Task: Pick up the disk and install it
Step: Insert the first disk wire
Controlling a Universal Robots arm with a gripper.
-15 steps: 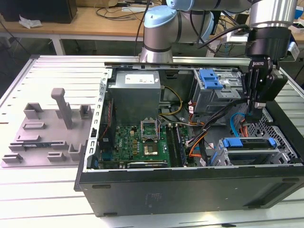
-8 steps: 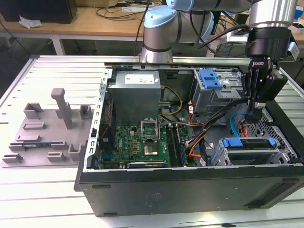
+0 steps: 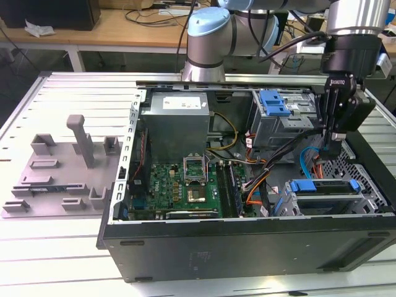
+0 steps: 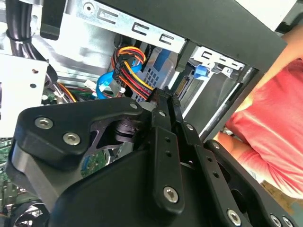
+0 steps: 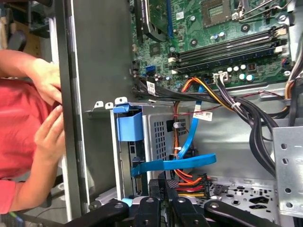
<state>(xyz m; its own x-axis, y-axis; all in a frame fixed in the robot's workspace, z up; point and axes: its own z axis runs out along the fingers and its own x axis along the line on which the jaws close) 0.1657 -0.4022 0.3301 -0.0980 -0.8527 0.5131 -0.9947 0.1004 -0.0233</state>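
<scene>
The disk (image 3: 325, 189), silver in a blue carrier bracket, lies in the drive bay at the front corner of the open computer case (image 3: 247, 244), on the exterior view's right. In the first wrist view the blue end of its carrier (image 5: 129, 126) shows at the bay's edge. My gripper (image 3: 334, 145) reaches down into the case just behind that bay. Its black fingers (image 4: 163, 118) are slightly apart, with the tips beside the bundle of red, yellow and black power wires (image 4: 130, 71). In the first wrist view the gripper (image 5: 165, 185) hangs over the same wires (image 5: 189, 182) and a flat blue cable (image 5: 175, 163).
A person in a red sleeve (image 5: 19, 123) keeps both hands away from the case wall beside the bay. The motherboard (image 3: 185, 182), a grey power-supply box (image 3: 176, 124) and a drive cage with a blue latch (image 3: 275, 102) fill the case. A grey fixture plate (image 3: 62, 167) lies left.
</scene>
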